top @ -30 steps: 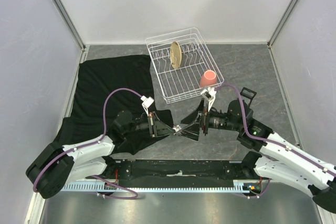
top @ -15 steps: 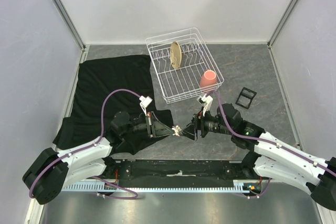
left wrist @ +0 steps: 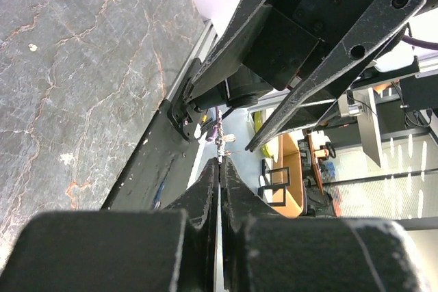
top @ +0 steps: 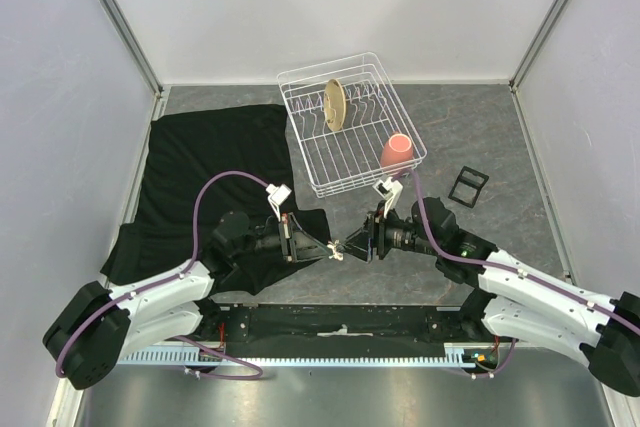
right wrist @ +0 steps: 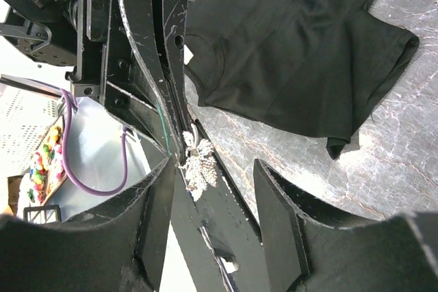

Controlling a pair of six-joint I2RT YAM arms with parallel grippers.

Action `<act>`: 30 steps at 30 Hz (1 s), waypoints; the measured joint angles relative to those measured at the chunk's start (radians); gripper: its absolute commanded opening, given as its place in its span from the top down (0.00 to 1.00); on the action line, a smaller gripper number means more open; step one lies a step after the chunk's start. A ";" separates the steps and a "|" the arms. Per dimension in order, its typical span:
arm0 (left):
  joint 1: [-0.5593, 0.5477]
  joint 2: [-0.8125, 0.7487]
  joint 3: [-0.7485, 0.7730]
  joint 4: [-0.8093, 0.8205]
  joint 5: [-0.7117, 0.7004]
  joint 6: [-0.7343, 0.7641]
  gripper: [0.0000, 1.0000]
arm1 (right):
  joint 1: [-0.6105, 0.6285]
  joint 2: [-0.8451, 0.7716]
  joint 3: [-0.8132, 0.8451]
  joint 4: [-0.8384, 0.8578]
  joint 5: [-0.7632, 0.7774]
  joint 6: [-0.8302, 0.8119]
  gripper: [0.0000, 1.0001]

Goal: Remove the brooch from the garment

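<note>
At the near middle of the table [top: 480, 137], just right of the near corner of the black garment [top: 215, 162], the brooch [right wrist: 198, 166] hung in the air at the very tips of the left gripper [top: 330, 246]. That gripper's fingers [left wrist: 205, 193] were pressed together with only a thin sliver between them, clamping the pin. The whitish flower stuck out past the tips, clear of the fabric as far as the views showed. The garment itself lay on the left half of the table.

The right gripper [top: 360, 245] faced the left one tip to tip, coming from the right. Its fingers [right wrist: 274, 210] were about half open and held nothing. In the right wrist view the brooch sat in the mouth of that gap, close to the finger on the view's left and well apart from the other. Its long axis ran roughly along the line of the fingers, pointing into the gap.

The right arm was the only free one, and it was just beside the brooch. A handover looked to call for a small sideways shift to centre the flower before the jaws closed. A grip on the petals alone could slip.
</note>
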 measured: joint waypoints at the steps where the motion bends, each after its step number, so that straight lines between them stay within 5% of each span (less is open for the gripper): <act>1: 0.000 0.000 0.000 -0.002 0.000 0.000 0.98 | 0.000 0.002 0.000 0.004 -0.001 0.001 0.43; 30: 0.000 0.003 0.026 -0.043 -0.016 0.000 0.98 | 0.020 0.039 -0.015 0.039 -0.002 0.017 0.62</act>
